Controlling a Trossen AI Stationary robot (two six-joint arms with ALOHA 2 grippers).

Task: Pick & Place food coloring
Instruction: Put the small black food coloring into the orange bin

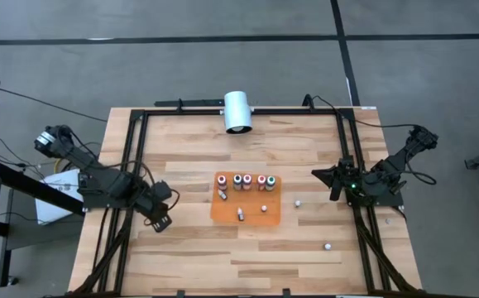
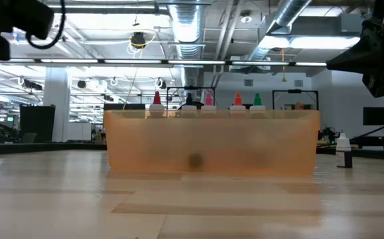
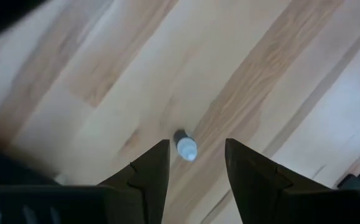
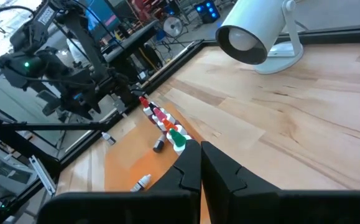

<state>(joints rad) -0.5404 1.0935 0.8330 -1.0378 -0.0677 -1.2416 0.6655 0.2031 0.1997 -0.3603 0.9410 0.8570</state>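
The food coloring bottles stand in a row along the far side of an orange mat; a few more lie on the mat. Their coloured tops show above the mat's edge in the low view. One small bottle stands alone on the bare wood at the table's left. My left gripper hangs open above it, pointing down, its fingers either side of it and clear of it. My right gripper waits shut at the table's right.
A large white cylinder stands at the table's far edge. Two loose bottles stand on the wood right of the mat. A dark frame runs along the table's left, far and right sides.
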